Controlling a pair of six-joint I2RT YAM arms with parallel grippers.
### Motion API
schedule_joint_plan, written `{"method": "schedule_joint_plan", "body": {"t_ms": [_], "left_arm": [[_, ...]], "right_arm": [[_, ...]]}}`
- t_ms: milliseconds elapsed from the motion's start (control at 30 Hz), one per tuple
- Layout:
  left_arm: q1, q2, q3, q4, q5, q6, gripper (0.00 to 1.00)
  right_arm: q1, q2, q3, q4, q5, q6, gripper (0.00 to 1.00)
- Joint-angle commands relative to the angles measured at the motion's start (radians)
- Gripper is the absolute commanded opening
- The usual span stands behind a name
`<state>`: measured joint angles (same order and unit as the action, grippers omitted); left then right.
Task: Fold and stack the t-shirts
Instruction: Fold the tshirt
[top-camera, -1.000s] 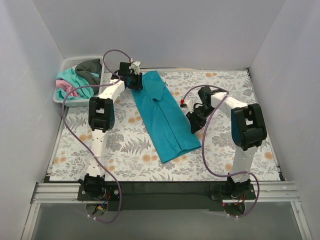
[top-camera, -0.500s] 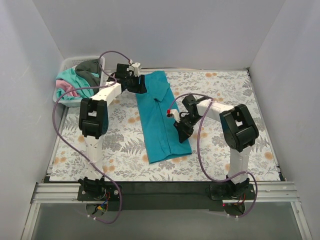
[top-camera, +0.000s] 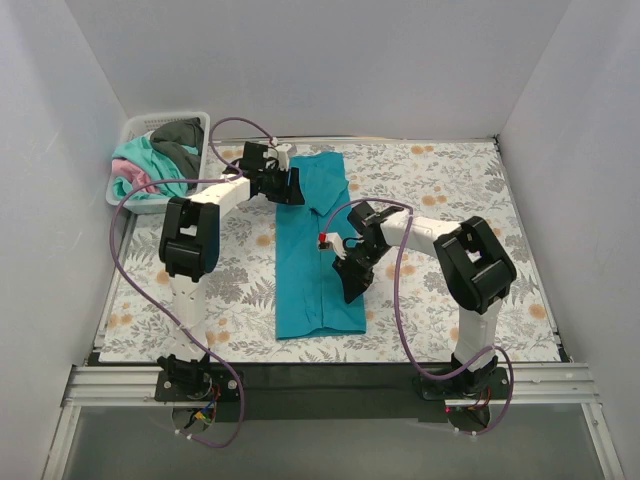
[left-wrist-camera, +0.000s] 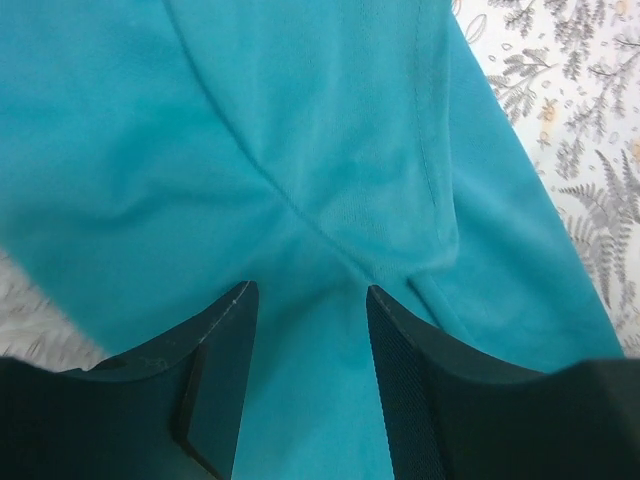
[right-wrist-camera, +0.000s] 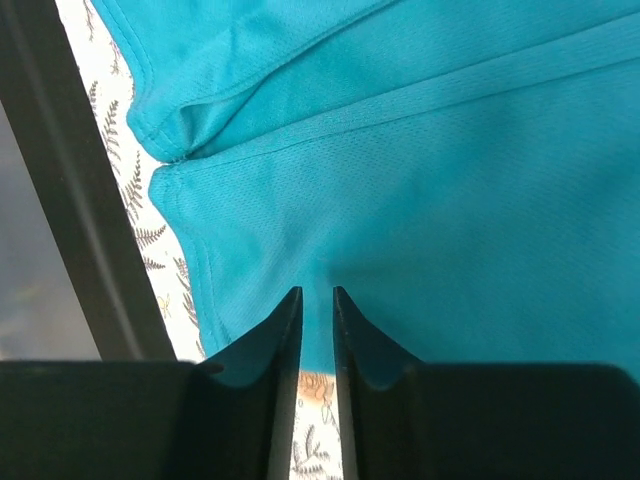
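A deep teal-blue t-shirt (top-camera: 315, 250), folded into a long strip, lies lengthwise on the floral table cover (top-camera: 450, 180). My left gripper (top-camera: 292, 185) is at the strip's far left end. In the left wrist view its jaws (left-wrist-camera: 305, 295) stand partly apart with smooth teal cloth (left-wrist-camera: 330, 150) beneath them. My right gripper (top-camera: 350, 285) is at the strip's right edge near the front. In the right wrist view its jaws (right-wrist-camera: 317, 295) are nearly closed on the shirt's hem (right-wrist-camera: 450, 200). Mint-green (top-camera: 140, 160), pink (top-camera: 128, 178) and dark grey (top-camera: 180, 140) shirts lie in a basket.
The white basket (top-camera: 130, 200) stands at the far left corner, off the cover's edge. White walls enclose the table on three sides. The black front rail (right-wrist-camera: 60, 200) shows close to the shirt's near end in the right wrist view.
Both grippers have moved with the teal shirt. Its near end swung left and toward the front, so the strip has gone from diagonal to nearly straight.
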<state>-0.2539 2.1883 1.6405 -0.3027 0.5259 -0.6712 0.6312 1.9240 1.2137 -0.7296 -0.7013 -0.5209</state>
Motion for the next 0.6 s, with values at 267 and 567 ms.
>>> {"method": "schedule_joint_plan", "body": {"t_ms": [267,567], "left_arm": [[-0.033,0.309,0.352,-0.004,-0.132,-0.077,0.4],[0.005,0.342,0.526,0.089,0.006,-0.134,0.5]], "right_arm": [[-0.227,-0.079,0.096,0.012,0.085,-0.027,0.24],[-0.312,-0.074,0.263,-0.01,0.175,-0.062,0.25]]}}
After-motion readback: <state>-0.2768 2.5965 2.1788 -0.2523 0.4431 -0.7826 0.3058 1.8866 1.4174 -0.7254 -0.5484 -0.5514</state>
